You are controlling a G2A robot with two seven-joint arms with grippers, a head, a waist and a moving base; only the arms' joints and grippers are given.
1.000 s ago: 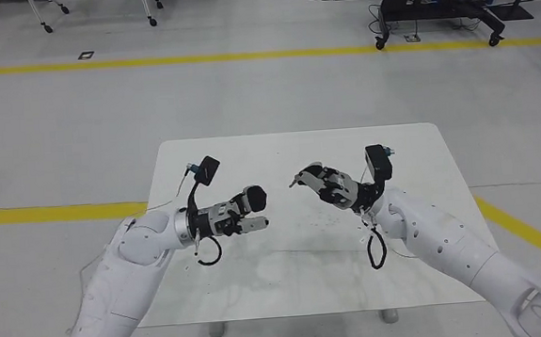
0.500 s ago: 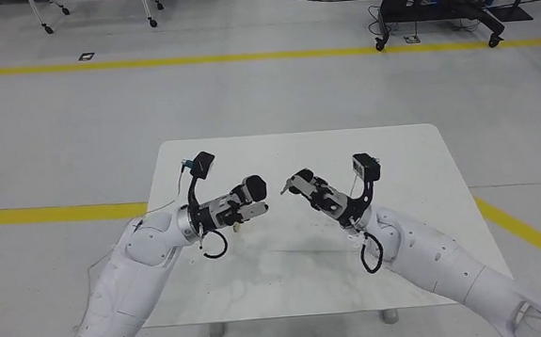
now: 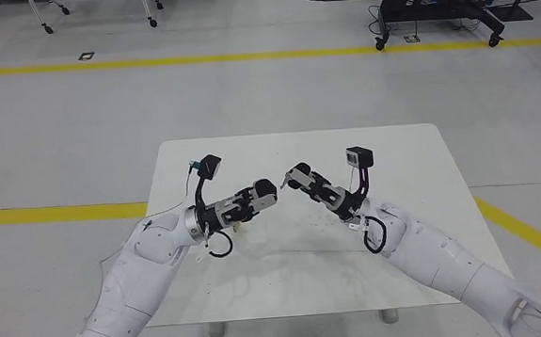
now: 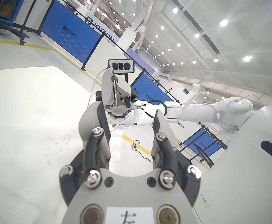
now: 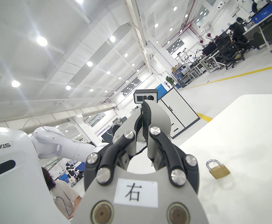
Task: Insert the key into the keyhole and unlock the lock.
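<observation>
- Progress: early stage. The padlock (image 5: 218, 170) lies on the bench (image 3: 401, 150) with nothing gripping it. Its shackle (image 5: 211, 163) looks seated in the body, so I judge it locked.
- Left fingers (image 4: 91, 121): spread wide with nothing between them. They are held in the air above the bench, pointing across at the other arm.
- Right fingers (image 5: 159, 118): pressed together along their black pads, also raised off the bench and facing the left ones. The two sets of tips are near each other but apart.
- Key: I cannot make it out. A thin blade could be pinched between the closed right pads, but I cannot tell.
- Left to do, as I judge it: steady or pick up the padlock, line the key up with the keyhole, push it in, and turn until the shackle releases. No part of the insertion is done.
- Padlock pose: flat on one broad brass face. Its long axis runs along the bench surface, from shackle to body base.
- Heading: the shackle end is the end farther from the right wrist, and the base faces back toward that arm. The keyhole is not visible; I presume it sits in the base.
- Position: the padlock is on the bench below the left gripper, well clear of both sets of tips.
</observation>
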